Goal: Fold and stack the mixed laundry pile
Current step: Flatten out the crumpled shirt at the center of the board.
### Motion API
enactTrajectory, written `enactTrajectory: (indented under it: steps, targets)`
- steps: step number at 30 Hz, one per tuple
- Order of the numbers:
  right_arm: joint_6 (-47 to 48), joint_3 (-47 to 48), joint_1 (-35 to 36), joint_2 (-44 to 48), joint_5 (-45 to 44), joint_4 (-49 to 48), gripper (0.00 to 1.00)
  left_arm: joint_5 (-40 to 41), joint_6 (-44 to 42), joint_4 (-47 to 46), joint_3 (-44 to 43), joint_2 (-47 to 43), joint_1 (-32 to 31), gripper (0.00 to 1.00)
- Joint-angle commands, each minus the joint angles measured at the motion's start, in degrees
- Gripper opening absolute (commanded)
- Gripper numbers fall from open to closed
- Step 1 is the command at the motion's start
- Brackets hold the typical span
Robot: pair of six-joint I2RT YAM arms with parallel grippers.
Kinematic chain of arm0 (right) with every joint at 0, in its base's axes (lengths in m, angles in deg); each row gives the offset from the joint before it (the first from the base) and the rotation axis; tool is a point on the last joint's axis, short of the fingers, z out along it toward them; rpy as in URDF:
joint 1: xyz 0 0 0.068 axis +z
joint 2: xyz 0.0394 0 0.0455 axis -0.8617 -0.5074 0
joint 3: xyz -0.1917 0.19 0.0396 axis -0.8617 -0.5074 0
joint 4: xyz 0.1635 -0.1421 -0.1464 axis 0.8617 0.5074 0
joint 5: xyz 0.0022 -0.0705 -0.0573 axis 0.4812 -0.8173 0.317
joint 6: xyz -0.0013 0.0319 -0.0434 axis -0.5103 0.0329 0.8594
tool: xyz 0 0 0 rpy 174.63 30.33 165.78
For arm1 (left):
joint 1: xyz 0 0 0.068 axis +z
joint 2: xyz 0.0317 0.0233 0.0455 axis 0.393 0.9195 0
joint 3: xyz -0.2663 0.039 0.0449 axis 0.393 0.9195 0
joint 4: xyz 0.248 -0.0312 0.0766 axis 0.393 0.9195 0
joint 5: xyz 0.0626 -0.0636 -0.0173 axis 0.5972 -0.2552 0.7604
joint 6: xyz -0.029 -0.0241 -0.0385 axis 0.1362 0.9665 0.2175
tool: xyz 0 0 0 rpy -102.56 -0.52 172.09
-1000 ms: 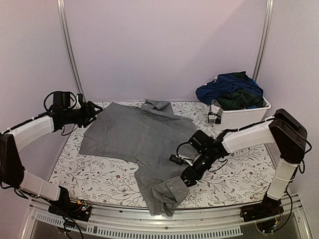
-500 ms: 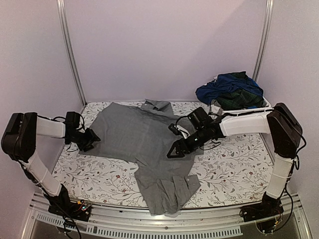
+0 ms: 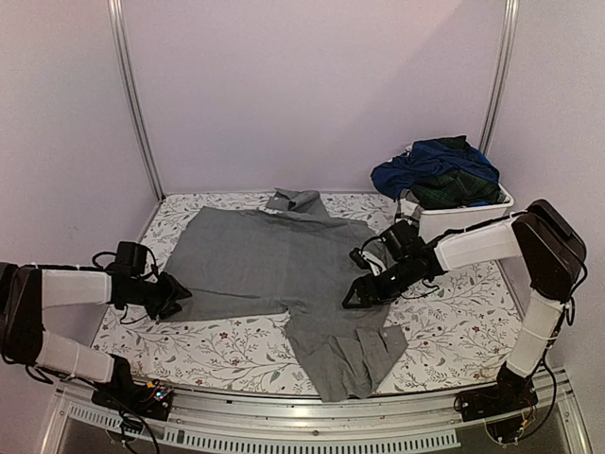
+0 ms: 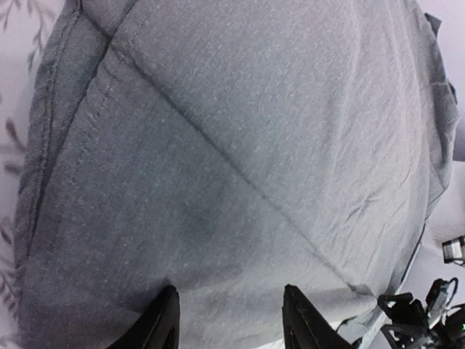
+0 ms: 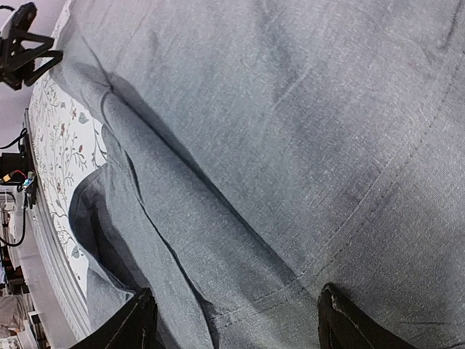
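Left pincer (image 3: 173,293) sits low at the left edge of the grey shirt (image 3: 269,257), on the near-left part of the worktop (image 3: 454,326). In the left wrist view its two fingers (image 4: 161,326) stand partly apart with flat grey fabric showing between them; whether any cloth is pinched cannot be told. Right pincer (image 3: 355,299) lies on the right side of the same shirt, near mid-depth of the worktop. In the right wrist view its fingers (image 5: 136,321) stand wide apart over the fabric, next to a seam and a long fold. The shirt lies spread across the floral cloth (image 3: 227,340), a sleeve toward the far wall, and a bunched portion (image 3: 352,357) reaches the near edge. A navy garment (image 3: 416,170) and a dark green plaid garment (image 3: 456,189) are heaped in the white bin (image 3: 465,222) at the far right corner, well apart from the shirt.
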Motion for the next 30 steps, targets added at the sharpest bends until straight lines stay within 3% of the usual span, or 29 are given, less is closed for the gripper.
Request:
enactTrajectory:
  steps: [1,4,6,10,16,23,30]
  targets:
    - [-2.7,-6.0,-1.4,3.2,-9.8,12.9,0.75,1.3,5.0,15.4,3.7,-13.0,-3.6,0.48]
    - [-1.6,-4.5,-1.7,7.0,-10.0,14.0,0.75,3.8,2.6,19.4,0.6,-20.0,-3.8,0.49]
    - [-1.1,-1.7,-1.8,8.2,-9.3,12.9,0.75,5.5,-0.3,18.9,-3.1,-18.8,-3.7,0.50]
    - [1.6,5.5,-1.6,4.1,-5.8,12.1,0.74,4.2,-5.1,13.6,-11.4,-7.0,-3.7,0.51]
    - [4.1,9.1,0.5,-2.6,-2.8,11.4,0.71,2.6,-5.4,6.0,-14.9,6.9,-7.1,0.51]
    - [3.4,3.5,5.9,-6.0,-1.7,9.6,0.67,4.1,-3.4,7.1,-9.5,9.7,-6.3,0.50]
    - [1.0,-6.7,10.1,-2.7,0.3,8.2,0.66,4.9,0.9,11.9,1.1,-2.0,-4.1,0.44]
